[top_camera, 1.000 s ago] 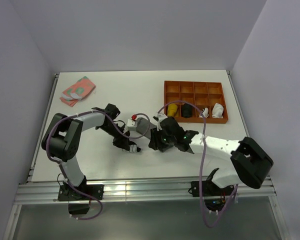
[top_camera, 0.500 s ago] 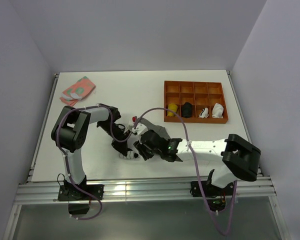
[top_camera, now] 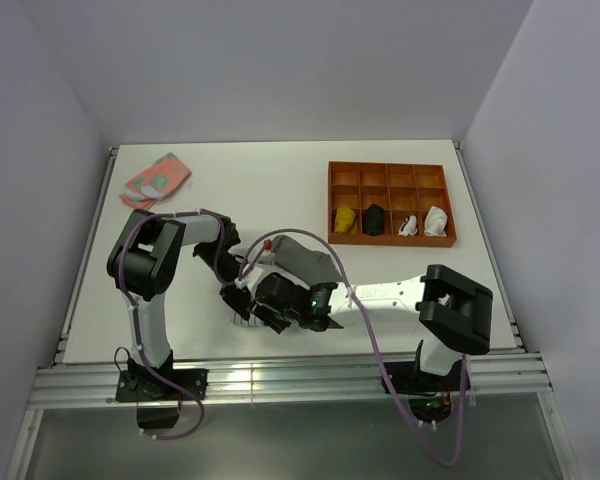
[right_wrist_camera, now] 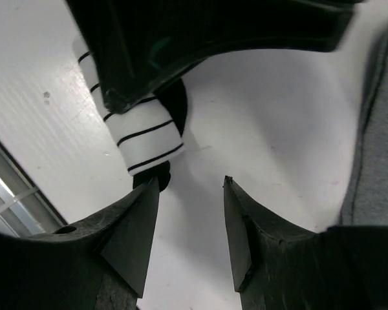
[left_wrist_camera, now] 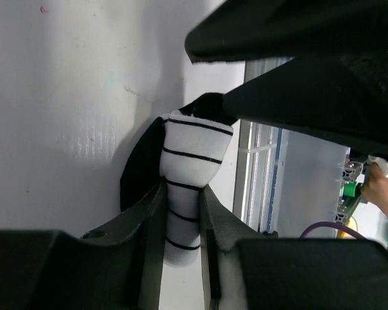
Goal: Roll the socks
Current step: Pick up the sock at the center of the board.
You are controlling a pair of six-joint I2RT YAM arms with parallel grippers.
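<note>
Left claw (top_camera: 237, 293) and right claw (top_camera: 261, 306) were crowded over the striped sock (top_camera: 241, 309) near the table's (top_camera: 180, 215) front edge (grip's hidden tbh), grey sock (top_camera: 306, 256) just behind.

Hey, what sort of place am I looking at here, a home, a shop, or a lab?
Most likely a robotics lab test cell: a left arm and a right arm bolted to an aluminium rail at a white table boxed in by blank walls, plus an orange compartment tray.

Top camera overlooks the whole table (top_camera: 260, 180); both close wrist cameras share the striped sock (left_wrist_camera: 191, 169).
</note>
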